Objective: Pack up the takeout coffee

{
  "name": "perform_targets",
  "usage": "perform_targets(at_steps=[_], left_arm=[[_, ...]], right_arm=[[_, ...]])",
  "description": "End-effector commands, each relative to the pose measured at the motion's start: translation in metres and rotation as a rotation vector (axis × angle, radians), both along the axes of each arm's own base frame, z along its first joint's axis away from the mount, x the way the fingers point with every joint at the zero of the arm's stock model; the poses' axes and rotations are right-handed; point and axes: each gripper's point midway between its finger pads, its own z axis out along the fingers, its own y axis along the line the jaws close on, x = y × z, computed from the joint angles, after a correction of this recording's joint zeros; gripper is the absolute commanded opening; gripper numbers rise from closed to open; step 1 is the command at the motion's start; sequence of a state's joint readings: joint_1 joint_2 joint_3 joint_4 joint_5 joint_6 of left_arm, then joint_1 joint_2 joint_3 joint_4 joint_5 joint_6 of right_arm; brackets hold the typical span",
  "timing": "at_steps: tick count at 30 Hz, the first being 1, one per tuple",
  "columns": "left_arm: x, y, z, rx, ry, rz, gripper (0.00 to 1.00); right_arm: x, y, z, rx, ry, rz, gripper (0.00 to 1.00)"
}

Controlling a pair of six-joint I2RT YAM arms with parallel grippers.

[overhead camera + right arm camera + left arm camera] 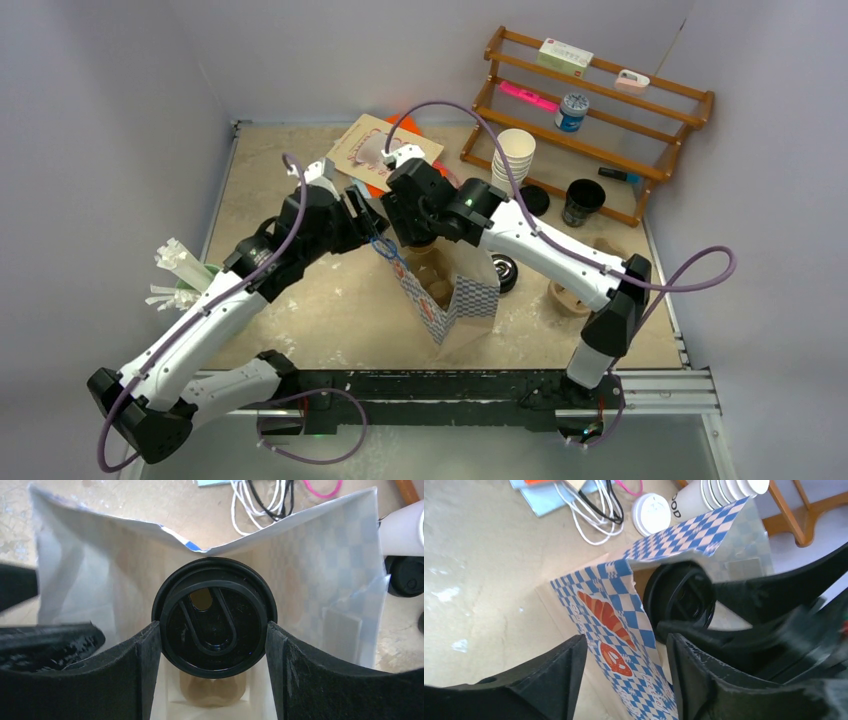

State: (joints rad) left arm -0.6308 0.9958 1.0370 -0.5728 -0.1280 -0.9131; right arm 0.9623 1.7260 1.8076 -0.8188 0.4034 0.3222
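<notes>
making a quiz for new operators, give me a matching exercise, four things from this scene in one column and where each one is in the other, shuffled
1 black-lidded cup
2 checked bag
3 stack of white cups
4 white lid

a beside the wooden rack
b next to the cables
c held in the right gripper
d edge inside the open left gripper

Pairs: 1-c, 2-d, 3-a, 4-b

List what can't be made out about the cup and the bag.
- Body of the black-lidded cup: right wrist view, hidden under its own lid; top view, under the right gripper.
- Floor of the paper bag: left wrist view, blocked by its checkered wall.
- Whether the right gripper touches that wall: left wrist view, blurred fingers.
</notes>
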Motion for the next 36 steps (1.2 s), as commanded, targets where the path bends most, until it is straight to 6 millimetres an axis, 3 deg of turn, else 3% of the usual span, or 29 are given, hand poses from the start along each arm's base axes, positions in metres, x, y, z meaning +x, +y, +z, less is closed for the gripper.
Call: perform_targets(at_steps=[1,9,13,18,25,32,36], left_arm=[[0.010,0.013,0.036,0.174,-0.122,-0.050,0.66],[0.035,0.000,0.063,0.382,-0.300,-0.252,0.73],[0.047,-0.013,0.060,0.437,-0.349,-0.356,0.73],[0.048,-0.031,0.060,0.498,-0.452,-0.537,0.83],[0.048,-0.032,0.081,0.613,-0.657,-0.646,0.86],[0.059,-0.046,0.051,0.629,-0.592,-0.748,0.84],[0.065,-0.046,0.054,0.596,-0.629,-0.772,0.84]], right_arm=[[-0.008,-0.013,0.029,0.087,-0.067,-0.042,0.45],[-0.023,-0.025,0.036,0.173,-0.087,-0.029,0.44],[-0.025,-0.027,0.040,0.192,-0.096,-0.024,0.44],[-0.025,-0.028,0.045,0.208,-0.103,-0.032,0.44],[-0.036,-0.026,0.025,0.195,-0.036,-0.013,0.43],[-0.015,-0.022,0.039,0.287,-0.136,-0.054,0.41],[-0.002,-0.016,0.050,0.331,-0.178,-0.072,0.41]])
